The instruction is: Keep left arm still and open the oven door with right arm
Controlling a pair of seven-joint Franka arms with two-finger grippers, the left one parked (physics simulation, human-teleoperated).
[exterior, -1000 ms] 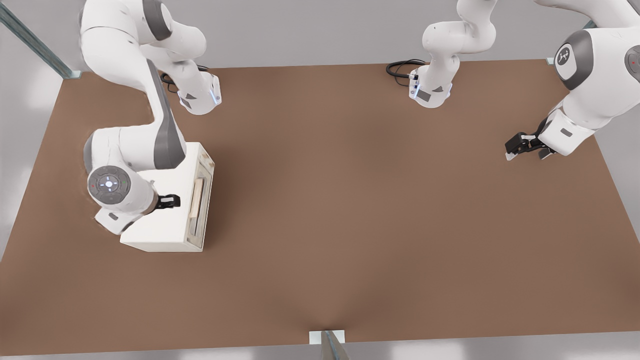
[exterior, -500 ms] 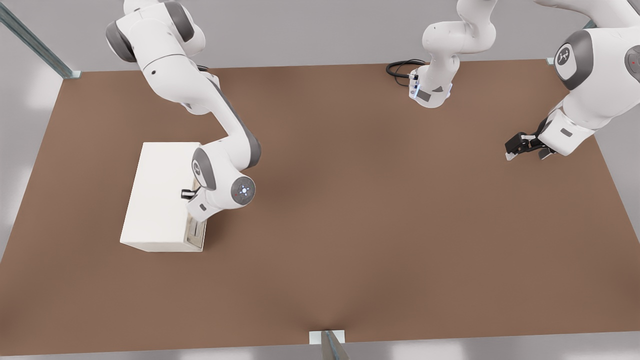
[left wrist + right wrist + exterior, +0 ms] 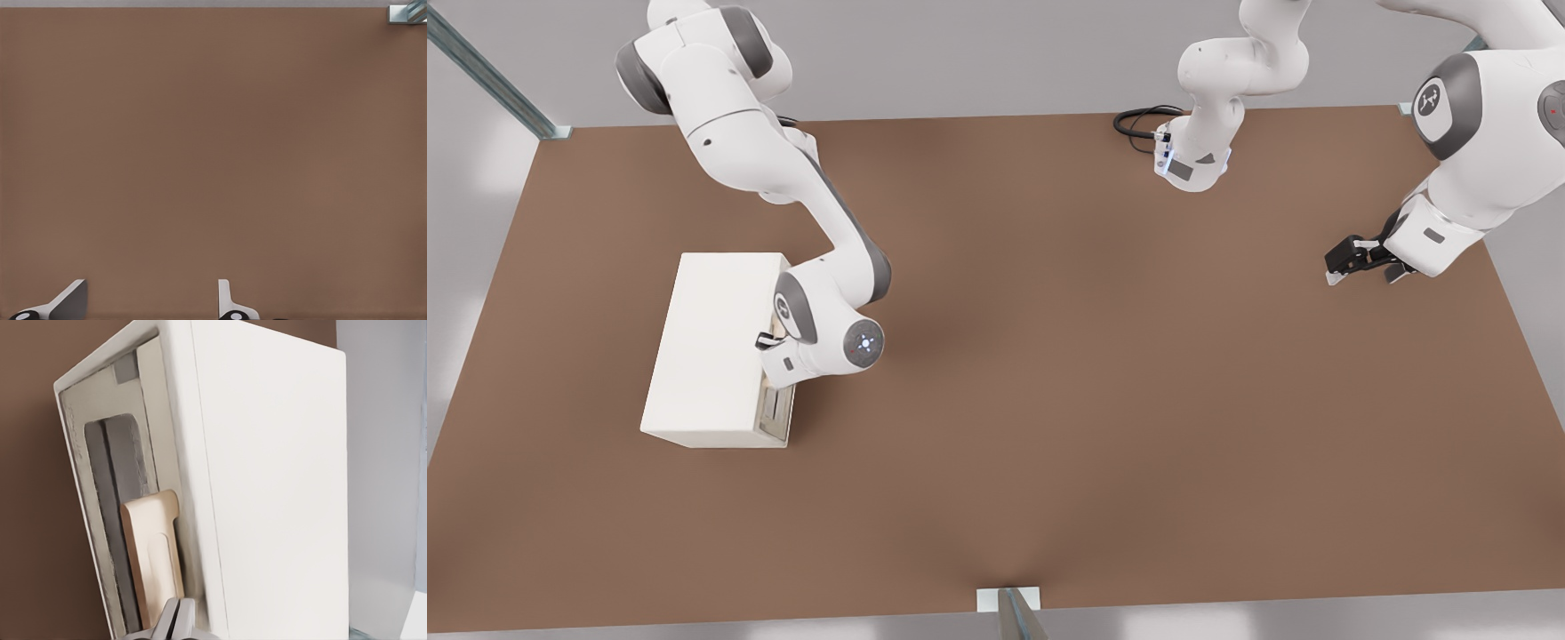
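Where no writing shows, tool meets oven door.

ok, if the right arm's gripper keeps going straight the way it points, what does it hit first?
Most likely the tan handle on the oven door: the gripper sits just short of it and seems aimed along it. Depth is unclear.

Just beside the gripper the oven looks smooth, matt cream, its door rougher and speckled at the frame – with a pale, wood-like handle – on a matt brown table.
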